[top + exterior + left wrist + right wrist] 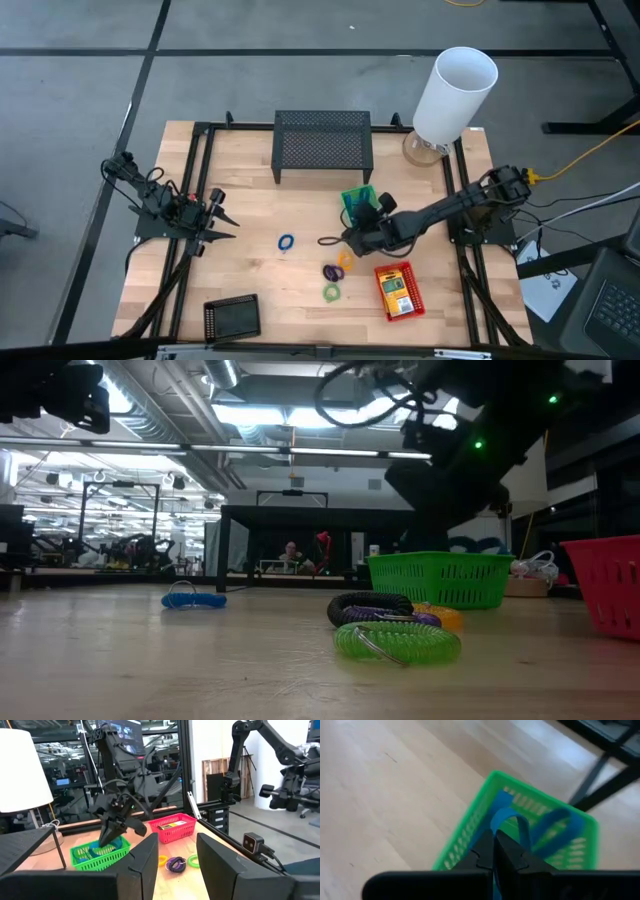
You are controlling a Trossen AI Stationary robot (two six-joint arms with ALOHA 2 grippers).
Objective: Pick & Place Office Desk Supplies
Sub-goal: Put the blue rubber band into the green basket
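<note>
Blue band loop (520, 827) thin, floppy, light; right end effector (493, 851) pinched on its top, over green basket (465, 837). Left end effector (176, 865) apart, idle at table edge.

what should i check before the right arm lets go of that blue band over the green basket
1. Right claw shut on blue band: ok.
2. Band above green basket: ok.
3. Band fully inside the rim: cannot tell.
4. Basket upright on the table: ok.
5. Left claw open, parked at the left edge, out of the way: ok.
6. Red basket apart from the drop spot: ok.
</note>
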